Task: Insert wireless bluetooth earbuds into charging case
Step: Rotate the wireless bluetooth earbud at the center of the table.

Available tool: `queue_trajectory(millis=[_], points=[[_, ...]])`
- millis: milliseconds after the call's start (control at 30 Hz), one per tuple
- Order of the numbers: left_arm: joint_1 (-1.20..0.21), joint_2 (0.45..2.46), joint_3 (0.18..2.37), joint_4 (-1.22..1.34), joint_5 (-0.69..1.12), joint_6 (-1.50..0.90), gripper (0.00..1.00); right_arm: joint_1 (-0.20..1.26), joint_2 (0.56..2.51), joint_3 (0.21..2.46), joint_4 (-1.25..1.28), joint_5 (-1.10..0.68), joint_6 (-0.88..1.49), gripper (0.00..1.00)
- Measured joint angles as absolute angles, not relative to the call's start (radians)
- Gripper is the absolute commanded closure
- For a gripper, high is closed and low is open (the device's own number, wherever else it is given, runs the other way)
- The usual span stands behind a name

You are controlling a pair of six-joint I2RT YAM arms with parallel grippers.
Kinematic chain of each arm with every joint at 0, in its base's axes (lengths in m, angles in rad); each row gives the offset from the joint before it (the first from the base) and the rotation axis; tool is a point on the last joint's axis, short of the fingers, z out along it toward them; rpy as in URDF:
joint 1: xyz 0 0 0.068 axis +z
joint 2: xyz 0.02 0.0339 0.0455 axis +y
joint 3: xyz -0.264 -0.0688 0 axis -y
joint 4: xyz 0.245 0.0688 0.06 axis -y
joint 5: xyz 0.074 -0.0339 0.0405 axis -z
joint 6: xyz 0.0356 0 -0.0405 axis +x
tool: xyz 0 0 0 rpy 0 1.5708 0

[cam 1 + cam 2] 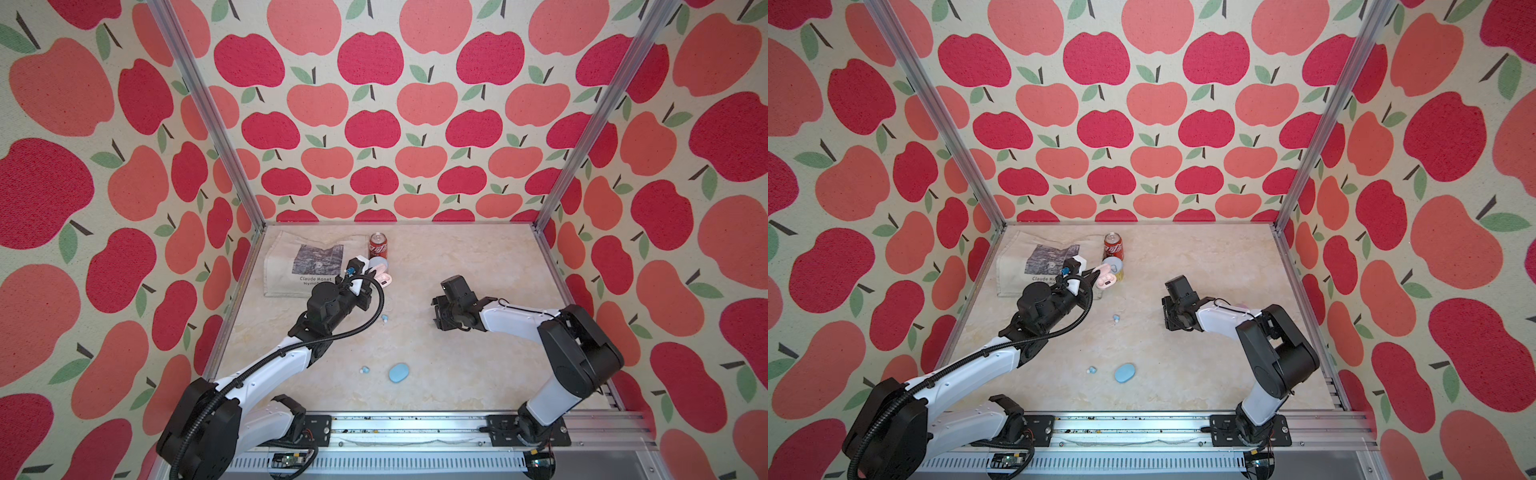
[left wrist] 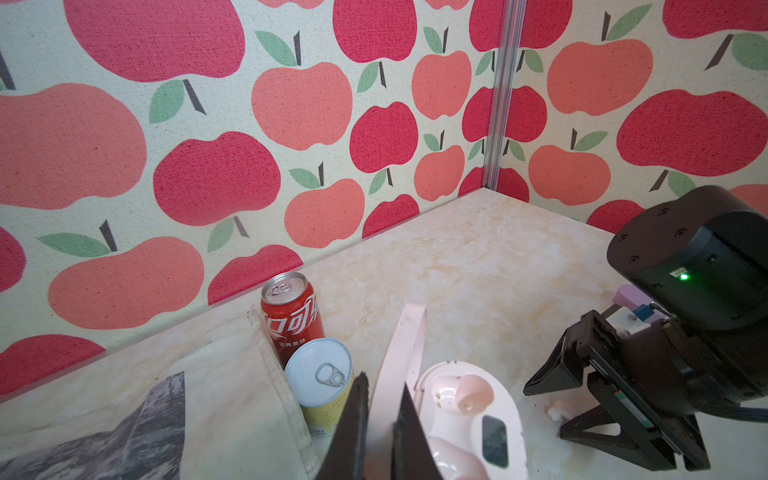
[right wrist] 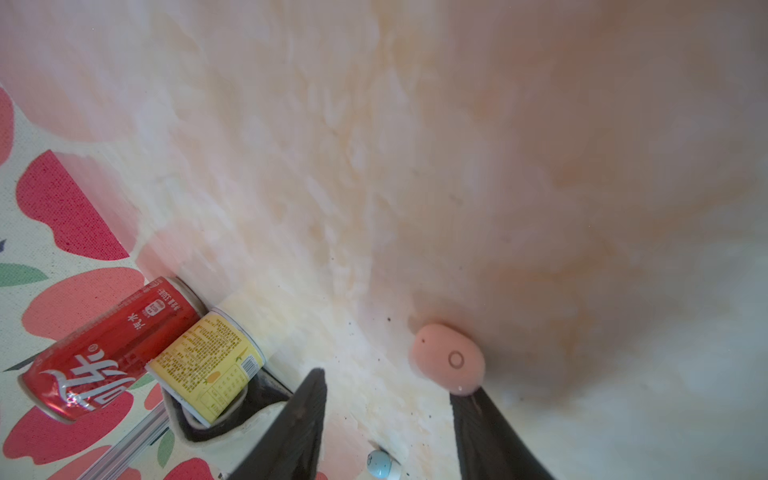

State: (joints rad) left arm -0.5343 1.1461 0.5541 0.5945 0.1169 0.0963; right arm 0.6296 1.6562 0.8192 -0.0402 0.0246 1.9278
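Pink case (image 2: pixel 469 411) open, lid upright; one light-blue earbud (image 1: pixel 385 318) loose on the counter (image 1: pixel 457 365), second light-blue earbud (image 1: pixel 365 369) just beside the closed blue case (image 1: pixel 399 372).

A marble-look tabletop (image 1: pixel 457 266) carries a Claude Monet tote bag (image 1: pixel 286 257) lying flat at far left. A red cola can (image 1: pixel 378 246) and a yellow tin (image 2: pixel 320 386) stand beside it, next to an open pink charging case (image 2: pixel 505 399). One light-blue earbud (image 1: pixel 385 318) lies mid-table, another (image 1: pixel 365 369) near a closed blue case (image 1: pixel 399 372).
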Motion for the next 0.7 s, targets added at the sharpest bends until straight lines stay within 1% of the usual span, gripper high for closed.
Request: queue_trajectory(millis=[200, 533, 700], points=[[-0.525, 1.147, 0.546, 0.595, 0.120, 0.096, 1.00, 0.598, 1.656, 0.819, -0.044, 0.025, 1.927, 0.49], [-0.513, 1.177, 0.541, 0.603, 0.131, 0.096, 1.00, 0.561, 1.667, 0.841, -0.078, 0.029, 1.893, 0.52], [-0.511, 1.184, 0.541, 0.621, 0.140, 0.096, 1.00, 0.537, 1.670, 0.855, -0.114, 0.035, 1.853, 0.51]])
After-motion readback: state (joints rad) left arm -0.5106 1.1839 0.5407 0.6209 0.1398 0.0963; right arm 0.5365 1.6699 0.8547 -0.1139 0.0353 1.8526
